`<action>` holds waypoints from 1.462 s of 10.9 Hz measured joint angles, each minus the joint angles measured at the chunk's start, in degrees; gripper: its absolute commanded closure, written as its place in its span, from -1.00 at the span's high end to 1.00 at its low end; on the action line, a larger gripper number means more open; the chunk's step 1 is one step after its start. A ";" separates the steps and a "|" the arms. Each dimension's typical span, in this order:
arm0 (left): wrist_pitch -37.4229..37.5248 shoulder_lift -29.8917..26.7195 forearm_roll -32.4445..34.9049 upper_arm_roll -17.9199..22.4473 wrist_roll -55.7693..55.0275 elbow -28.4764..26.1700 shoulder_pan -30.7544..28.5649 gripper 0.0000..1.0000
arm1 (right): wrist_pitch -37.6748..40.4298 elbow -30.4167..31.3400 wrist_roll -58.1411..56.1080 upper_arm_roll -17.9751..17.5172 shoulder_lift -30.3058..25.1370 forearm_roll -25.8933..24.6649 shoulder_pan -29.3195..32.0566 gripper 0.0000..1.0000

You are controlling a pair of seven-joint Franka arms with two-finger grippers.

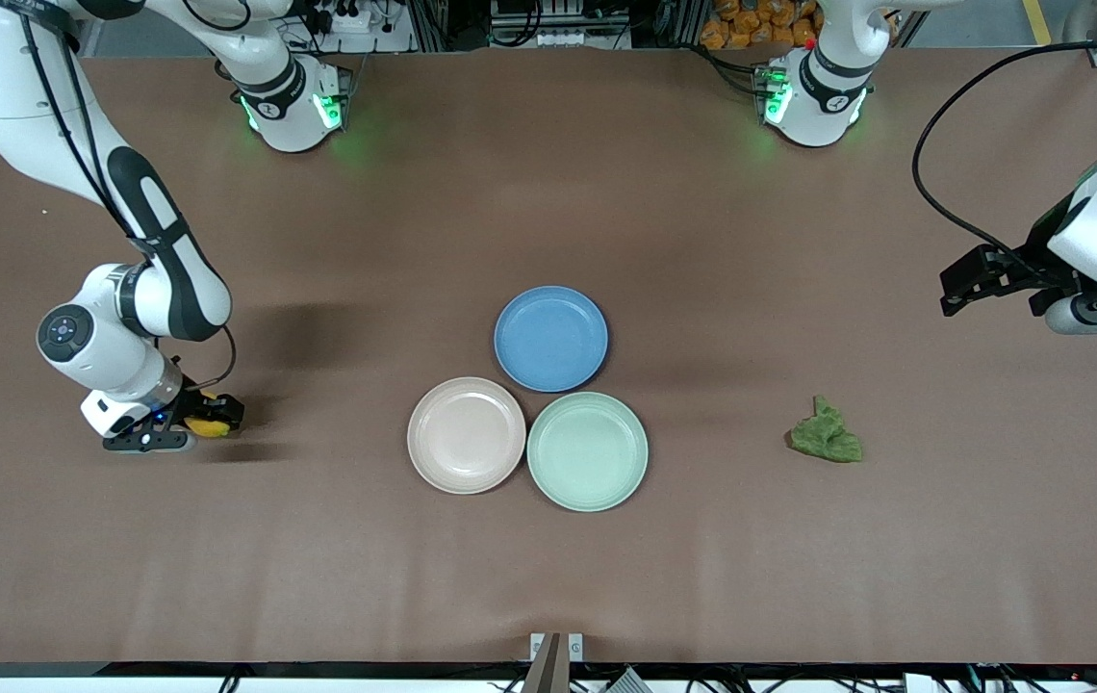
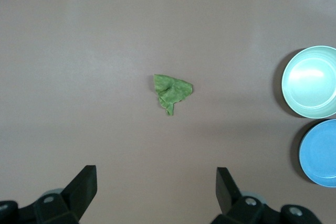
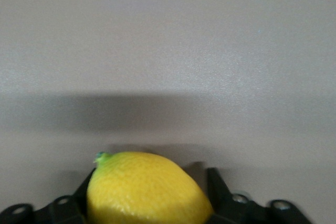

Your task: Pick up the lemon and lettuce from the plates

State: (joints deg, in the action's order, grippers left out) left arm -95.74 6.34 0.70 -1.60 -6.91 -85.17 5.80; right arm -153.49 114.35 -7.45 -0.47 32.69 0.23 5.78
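Lemon [image 3: 147, 190] between right gripper [image 1: 205, 416] fingers; left gripper [image 2: 155, 192] wide open, empty.

Even overhead light, soft shadows beside right arm [image 1: 154, 289]; lemon [image 3: 147, 190] close-up slightly blurred

Three plates cluster mid-counter [image 1: 548, 577]: two plates [image 1: 467, 435] [image 1: 587, 450] side by side, a third plate [image 1: 550, 338] touching them, farther from the front camera. Lettuce [image 1: 828, 433] lies on the counter toward the left arm's end; lemon [image 1: 209, 424] toward the right arm's end.
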 measured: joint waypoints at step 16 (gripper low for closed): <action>0.00 0.05 -0.16 -0.88 0.00 -0.07 0.33 1.00 | 39.81 -22.69 4.04 -0.03 -5.53 0.07 0.22 1.00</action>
State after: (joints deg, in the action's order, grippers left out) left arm -95.74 6.39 0.54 -2.49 -6.91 -85.24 6.13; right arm -113.67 91.65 -3.40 -0.50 27.15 0.31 6.00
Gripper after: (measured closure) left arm 0.000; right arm 0.000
